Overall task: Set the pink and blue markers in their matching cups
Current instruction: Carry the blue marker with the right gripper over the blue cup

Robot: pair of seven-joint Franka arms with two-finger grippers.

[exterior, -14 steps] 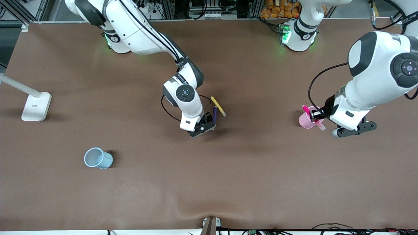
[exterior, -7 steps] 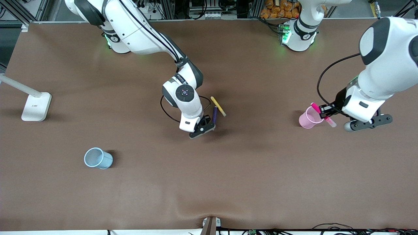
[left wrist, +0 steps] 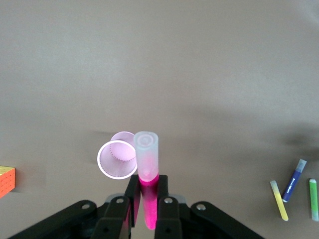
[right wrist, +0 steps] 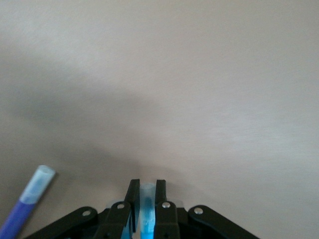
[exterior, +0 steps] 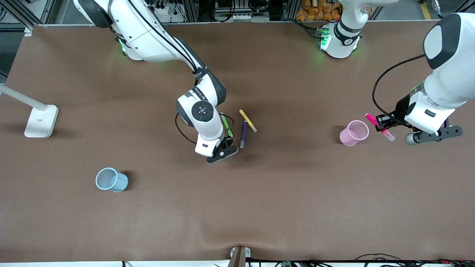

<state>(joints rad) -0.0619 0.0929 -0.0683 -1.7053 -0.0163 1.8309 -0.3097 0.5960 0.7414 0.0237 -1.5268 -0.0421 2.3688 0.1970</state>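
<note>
Gripping the pink marker [exterior: 379, 126], the left claw [exterior: 382, 122] hangs just beside the pink cup [exterior: 354, 132], toward the left arm's end. The right claw [right wrist: 145, 199], clamped on the blue marker [right wrist: 147, 211], hangs beside the purple pen [exterior: 243, 134].

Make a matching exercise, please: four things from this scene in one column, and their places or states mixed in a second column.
Things:
1. pink marker
2. blue cup
3. pink cup
4. purple pen

Places or states:
A. lying beside the yellow pen
B. standing empty, toward the left arm's end
C. held in the left gripper
D. toward the right arm's end

Pairs: 1-C, 2-D, 3-B, 4-A
</note>
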